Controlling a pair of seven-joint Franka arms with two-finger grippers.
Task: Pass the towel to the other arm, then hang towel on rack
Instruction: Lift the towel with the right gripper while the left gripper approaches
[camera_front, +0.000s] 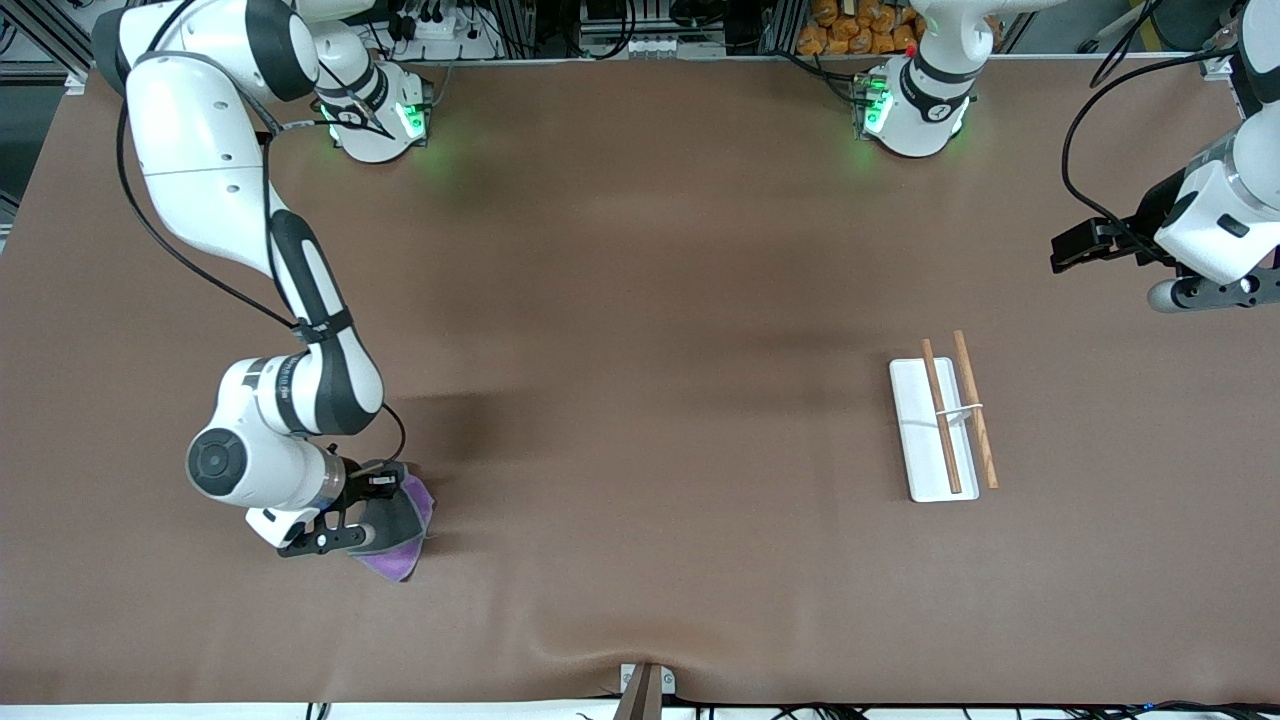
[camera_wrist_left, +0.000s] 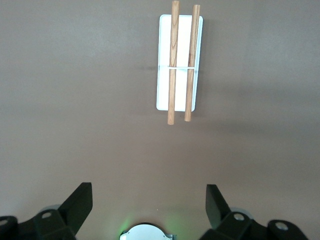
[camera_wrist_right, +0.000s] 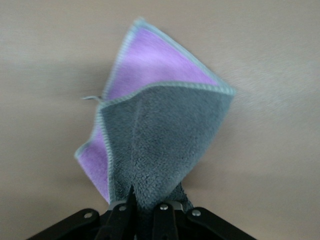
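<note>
The right gripper was low over the bench at the right arm's end, its fingers closed tight on one edge of the towel. The cloth hung folded, grey face over purple. To do this step well, the lift should probably be slow and straight up, so the thin pinch would not slip. The left gripper waited, fingers wide open and holding nothing, above the bench near the rack, well apart from the towel.
</note>
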